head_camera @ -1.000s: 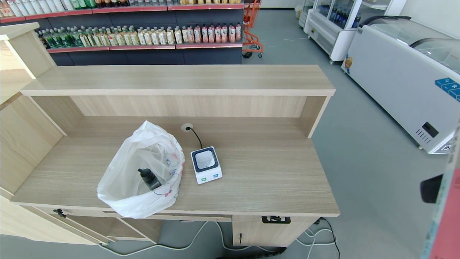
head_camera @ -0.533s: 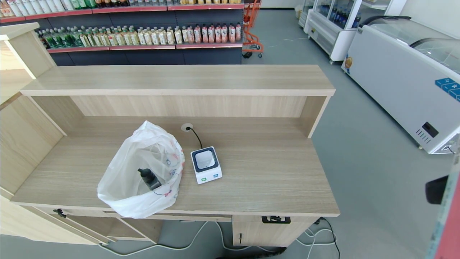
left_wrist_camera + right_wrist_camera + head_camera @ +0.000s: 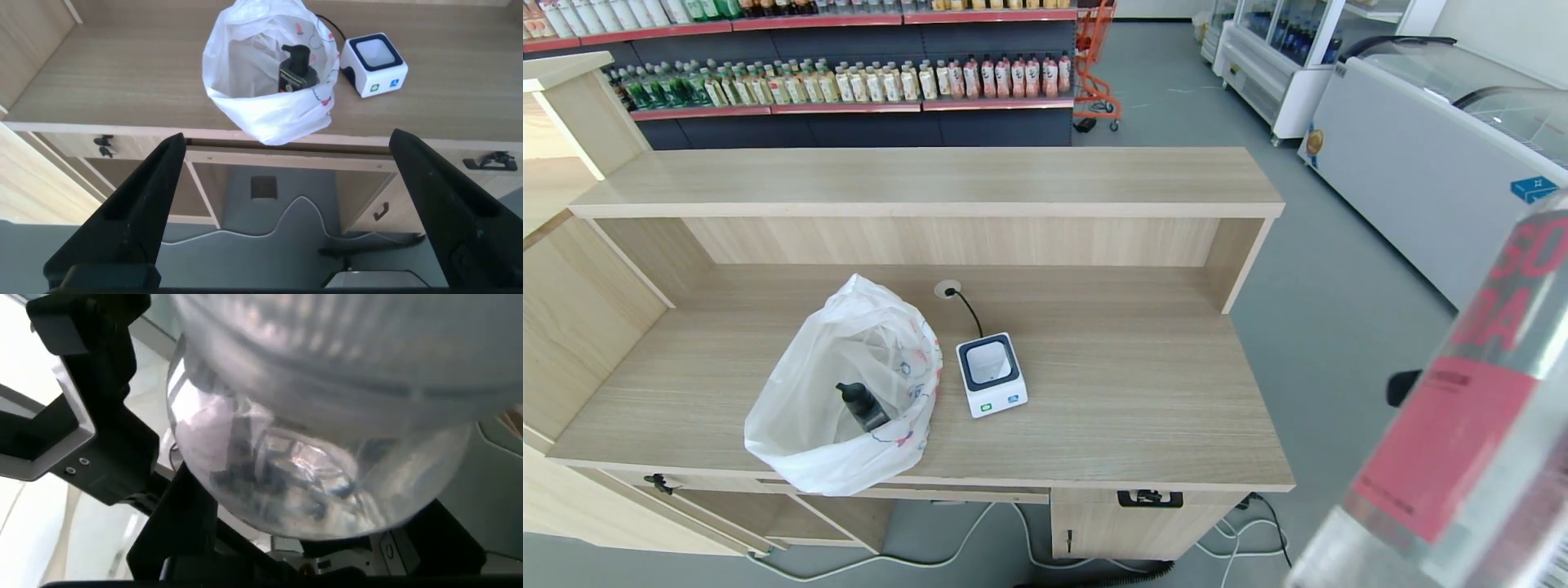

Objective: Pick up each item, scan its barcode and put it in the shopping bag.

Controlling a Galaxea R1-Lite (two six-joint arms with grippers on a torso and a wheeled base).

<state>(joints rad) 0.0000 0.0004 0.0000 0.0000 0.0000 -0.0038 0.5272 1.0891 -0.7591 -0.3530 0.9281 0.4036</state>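
A white plastic shopping bag point(image 3: 841, 392) stands open on the wooden counter point(image 3: 1127, 384), with a dark pump bottle point(image 3: 862, 406) inside it. To the right of the bag sits the white barcode scanner point(image 3: 991, 373), its window facing up. My right gripper point(image 3: 310, 490) is shut on a clear bottle with a pink label point(image 3: 1462, 433), held high off the counter's right end, near the head camera. My left gripper point(image 3: 286, 143) hangs open and holds nothing, in front of and above the counter's front edge, facing the bag point(image 3: 270, 73) and the scanner point(image 3: 374, 65).
A raised wooden shelf point(image 3: 931, 180) runs along the counter's far side, with side walls at both ends. The scanner's black cable point(image 3: 968, 310) runs back to a hole in the counter. Chest freezers point(image 3: 1421, 163) stand to the right across open floor.
The clear bottle in my right gripper has moved up and to the left, from the head view's right edge to cover much of its lower right corner. Nothing on the counter moved.
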